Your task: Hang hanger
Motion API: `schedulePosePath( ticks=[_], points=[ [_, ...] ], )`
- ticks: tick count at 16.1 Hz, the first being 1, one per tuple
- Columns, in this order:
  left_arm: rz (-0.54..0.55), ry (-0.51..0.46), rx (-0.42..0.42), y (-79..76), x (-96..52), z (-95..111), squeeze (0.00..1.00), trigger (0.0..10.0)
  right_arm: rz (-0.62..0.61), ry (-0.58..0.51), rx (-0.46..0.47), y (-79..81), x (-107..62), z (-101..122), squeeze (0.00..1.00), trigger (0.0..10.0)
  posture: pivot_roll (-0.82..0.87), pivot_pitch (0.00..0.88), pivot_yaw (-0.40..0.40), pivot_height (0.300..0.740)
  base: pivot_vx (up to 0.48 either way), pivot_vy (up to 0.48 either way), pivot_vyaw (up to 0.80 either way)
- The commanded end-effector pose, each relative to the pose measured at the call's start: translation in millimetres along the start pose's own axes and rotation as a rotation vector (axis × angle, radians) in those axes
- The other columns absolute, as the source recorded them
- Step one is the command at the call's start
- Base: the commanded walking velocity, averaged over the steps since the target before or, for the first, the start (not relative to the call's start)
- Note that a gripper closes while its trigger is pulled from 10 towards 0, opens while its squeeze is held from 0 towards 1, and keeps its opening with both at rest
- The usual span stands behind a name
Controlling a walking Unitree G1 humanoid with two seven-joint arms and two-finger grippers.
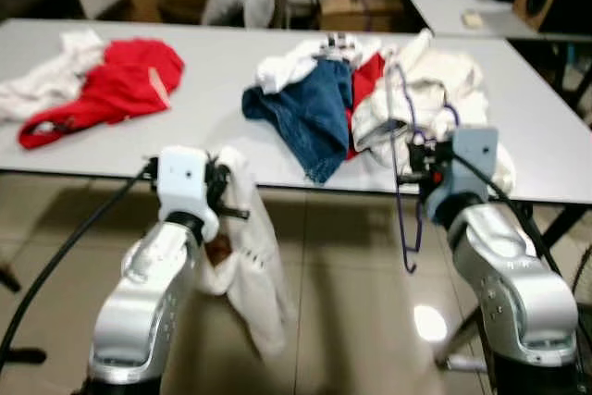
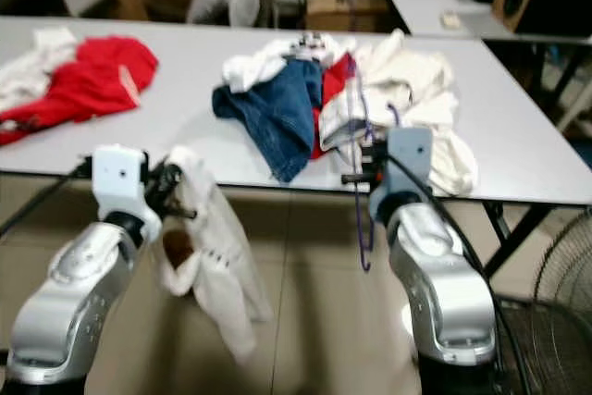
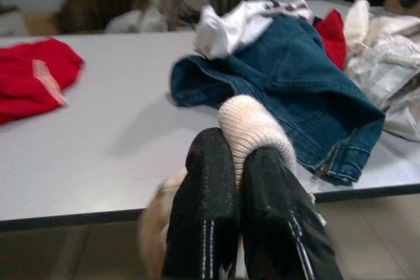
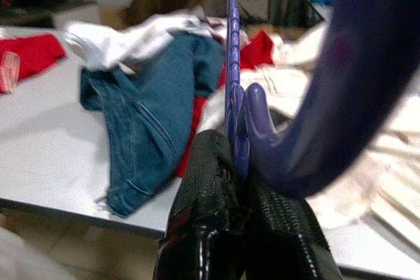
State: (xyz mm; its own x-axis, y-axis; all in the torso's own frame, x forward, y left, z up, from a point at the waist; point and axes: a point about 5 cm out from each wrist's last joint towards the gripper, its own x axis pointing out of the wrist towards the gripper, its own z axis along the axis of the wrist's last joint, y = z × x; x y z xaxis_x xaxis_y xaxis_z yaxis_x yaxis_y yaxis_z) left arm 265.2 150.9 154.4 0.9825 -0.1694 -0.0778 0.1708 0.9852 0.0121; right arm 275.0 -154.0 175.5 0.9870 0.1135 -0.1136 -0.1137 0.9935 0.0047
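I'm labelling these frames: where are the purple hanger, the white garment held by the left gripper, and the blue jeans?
purple hanger (image 1: 413, 228), left eye view, lower loop.
white garment (image 1: 259, 275), left eye view, hanging body.
blue jeans (image 1: 310, 113), left eye view, middle of the denim.

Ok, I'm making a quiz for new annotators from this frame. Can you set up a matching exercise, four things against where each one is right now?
Things:
1. purple hanger
2. white garment
3. denim garment
4. red garment

Places:
A. lying on the table's left part
B. gripped by the left pincer, hanging below the table edge
C. gripped by the right pincer
D. lying in the middle pile on the table

Pairs: 1-C, 2-B, 3-D, 4-A
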Motion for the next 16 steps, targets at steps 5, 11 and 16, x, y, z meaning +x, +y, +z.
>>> schedulePosePath(
  ticks=[5, 11, 16],
  points=[
    [0.010, -0.086, 0.006, 2.4, 0.6, 16, 0.00, 10.0, 0.057, -0.054, 0.017, 1.6, 0.9, 10, 0.00, 10.0, -0.14, 0.000, 0.013, 0.740, 0.000, 0.000, 0.00],
    [-0.008, -0.142, -0.001, 9.2, 11.4, 34, 0.00, 10.0, 0.155, -0.090, -0.023, 7.4, 9.2, 17, 0.00, 10.0, -0.13, 0.000, 0.034, 0.740, 0.000, 0.000, -0.48],
    [0.033, -0.140, 0.023, 19.5, 28.2, 43, 0.00, 10.0, 0.310, -0.073, -0.133, 5.2, 6.3, 17, 0.00, 10.0, -0.13, 0.000, 0.031, 0.740, 0.103, 0.000, -0.13]
  ],
)
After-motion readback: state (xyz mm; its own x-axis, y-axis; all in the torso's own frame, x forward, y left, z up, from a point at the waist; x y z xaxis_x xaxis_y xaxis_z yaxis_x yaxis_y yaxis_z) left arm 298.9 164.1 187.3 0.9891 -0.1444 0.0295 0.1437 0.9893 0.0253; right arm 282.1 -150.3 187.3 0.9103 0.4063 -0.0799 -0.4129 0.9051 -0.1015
